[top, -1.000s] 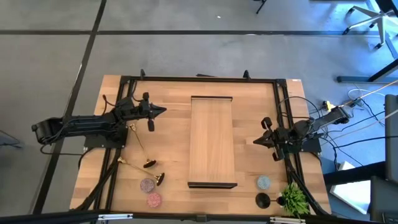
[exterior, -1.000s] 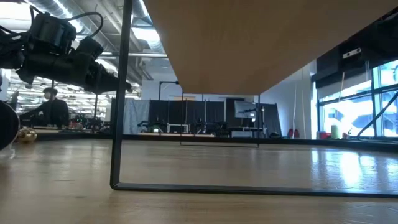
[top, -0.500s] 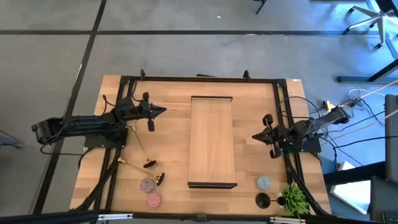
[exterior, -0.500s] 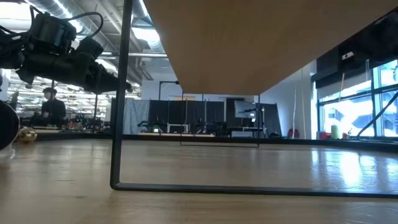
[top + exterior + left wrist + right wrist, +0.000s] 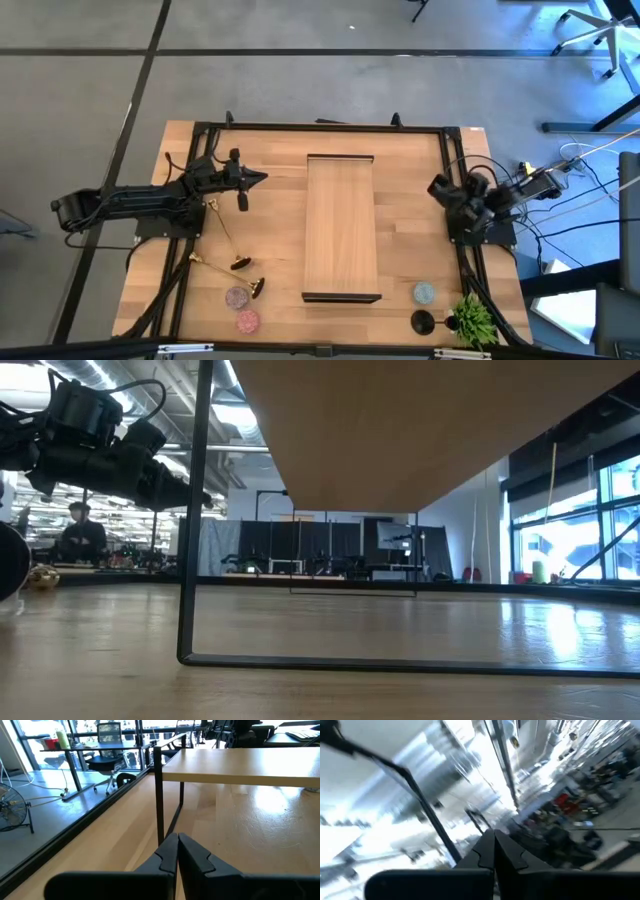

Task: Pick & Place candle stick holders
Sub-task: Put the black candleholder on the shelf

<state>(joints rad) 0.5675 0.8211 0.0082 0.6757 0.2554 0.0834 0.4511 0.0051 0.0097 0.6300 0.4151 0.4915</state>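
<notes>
Near the front edge of the tabletop (image 5: 400, 160) sit the candle stick holders: two gold ones (image 5: 243, 264) and two low round pink ones (image 5: 237, 298) on the left, a light-blue one (image 5: 424, 293) and a black one (image 5: 423, 322) on the right by a green plant (image 5: 472, 318). A long wooden shelf (image 5: 341, 225) stands in the middle. The left gripper (image 5: 262, 179) reaches flat toward the shelf, jaws pressed together, holding nothing. The right gripper (image 5: 438, 187) is folded up at the right side, tipped upward, jaws together too.
</notes>
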